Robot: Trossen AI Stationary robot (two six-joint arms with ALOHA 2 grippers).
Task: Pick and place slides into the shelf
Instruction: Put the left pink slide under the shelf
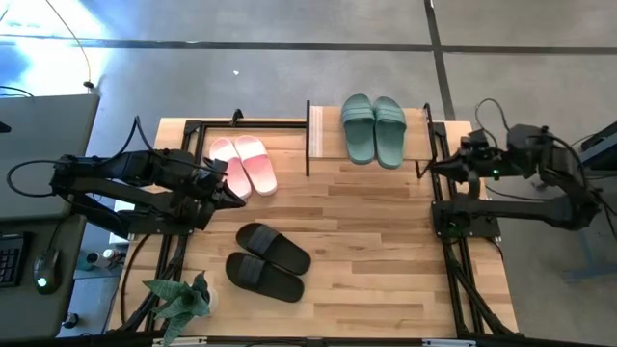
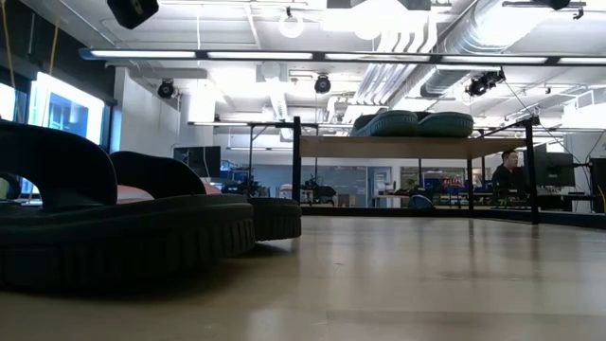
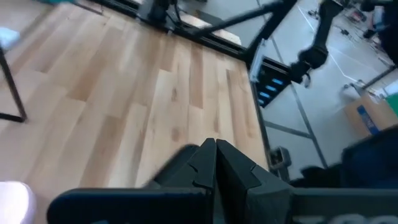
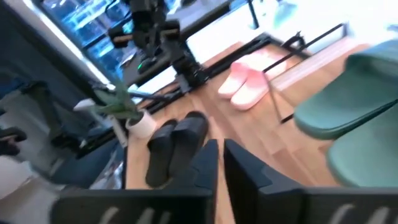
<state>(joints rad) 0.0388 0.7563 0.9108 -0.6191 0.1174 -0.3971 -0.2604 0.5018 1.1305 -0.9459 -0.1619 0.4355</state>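
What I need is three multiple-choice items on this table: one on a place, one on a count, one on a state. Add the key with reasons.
1. The green slides lie:
A. on the shelf top
B. beside the plant
C. under the shelf

2. Slides on the bare tabletop:
A. two
B. four
C. six

3. The left hand is:
A. wide open
B. shut on a pink slide
C. shut, empty

Key: 1 A, the high view shows them on the top board. 2 B, the pink pair and the black pair. 3 C, its wrist view shows fingers meeting with nothing between.
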